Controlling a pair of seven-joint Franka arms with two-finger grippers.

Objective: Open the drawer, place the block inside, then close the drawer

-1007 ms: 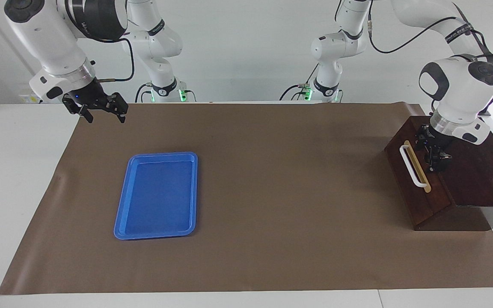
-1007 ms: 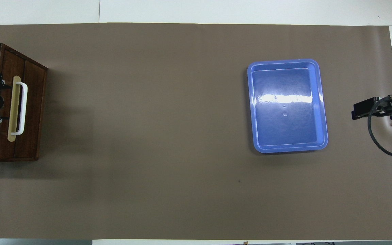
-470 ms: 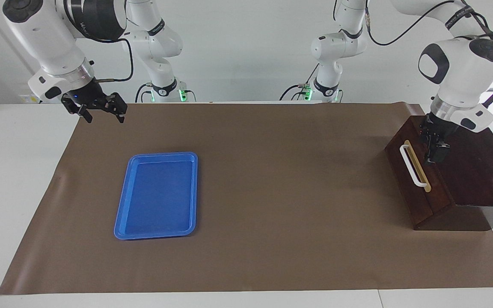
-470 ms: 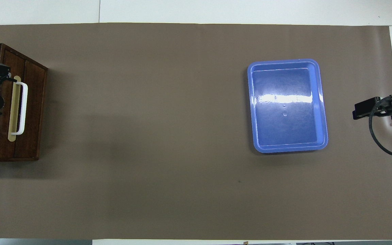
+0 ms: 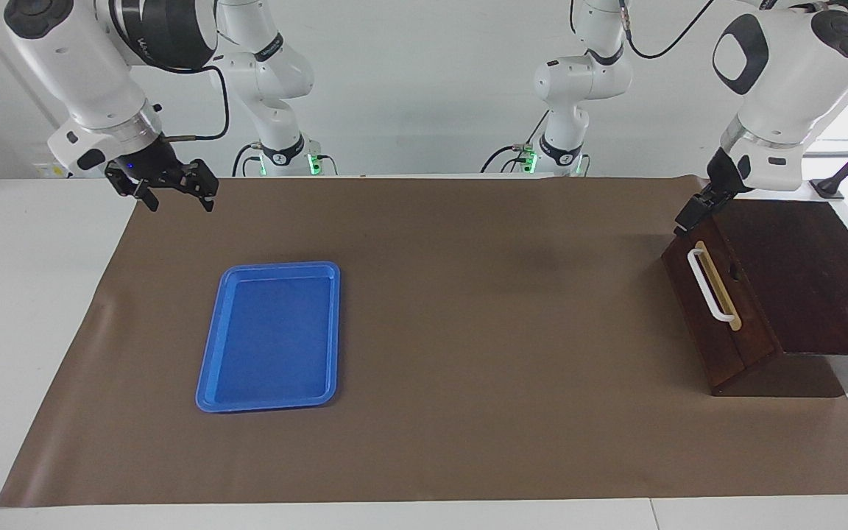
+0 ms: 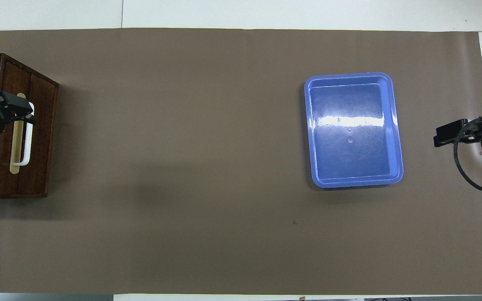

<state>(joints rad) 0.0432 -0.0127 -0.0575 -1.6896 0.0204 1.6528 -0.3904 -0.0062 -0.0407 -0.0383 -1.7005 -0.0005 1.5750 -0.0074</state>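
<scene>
Drawer (image 5: pixel 715 294) sitting closed in dark box at left arm's end of bench. Left end effector (image 5: pixel 691 213) hovering over box's top edge near white handle (image 5: pixel 711 287), holding nothing, fingers probably apart. Right end effector (image 5: pixel 174 193) waiting raised over brown mat's (image 5: pixel 468 331) edge, fingers apart. Block not visible.

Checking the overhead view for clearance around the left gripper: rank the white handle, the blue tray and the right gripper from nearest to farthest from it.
1. White handle, on the drawer front under the left gripper.
2. Blue tray, toward the right arm's end.
3. Right gripper, past the tray at the mat's edge.
</scene>
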